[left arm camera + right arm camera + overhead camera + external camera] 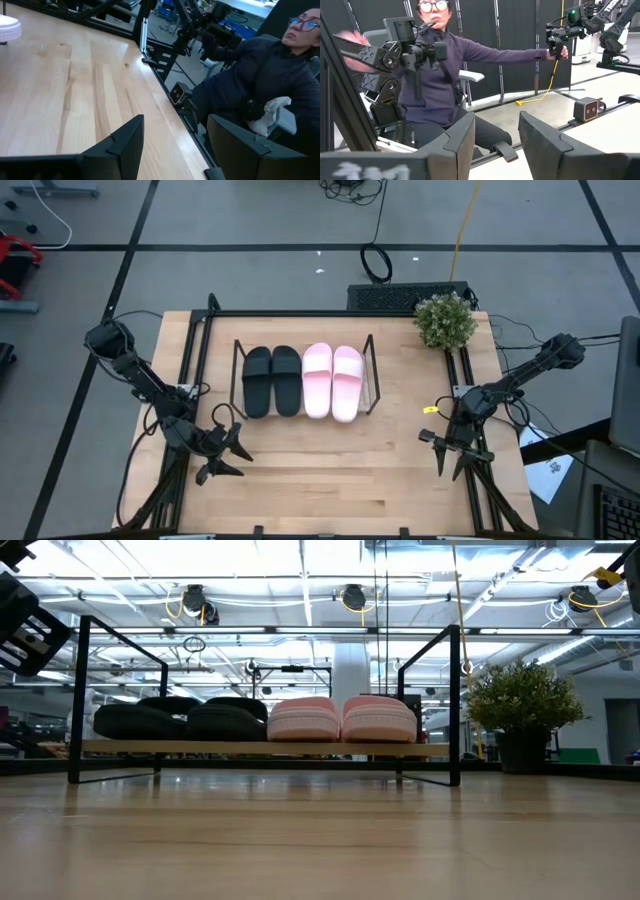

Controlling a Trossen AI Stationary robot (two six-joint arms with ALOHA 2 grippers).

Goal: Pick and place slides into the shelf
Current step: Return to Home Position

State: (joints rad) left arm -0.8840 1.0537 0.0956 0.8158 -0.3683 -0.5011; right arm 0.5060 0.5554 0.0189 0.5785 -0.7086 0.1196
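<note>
- Bare wood of the table fills the front of the low view. No stray slide lies between that camera and the shelf, so nothing looks left to fetch.
- That shelf sits toward the far middle of the table and it's full, with all four slides lined up side by side on its board between the wire ends.
- The two black slides take the left half and the two pink slides the right half. The inner black one and inner pink one are just beside each other.
- Their near ends might hang a hair over the board's front edge, but it's hard to say from overhead.
- So the placing part reads as done. All that seems left is for the arms to park.
- The left gripper hovers over the left front of the table, well apart from the shelf. The left wrist view shows its fingers spread wide with nothing between them.
- The right gripper is out by the table's right edge, also well clear of the shelf. It's spread apart and empty too, touching nothing.
</note>
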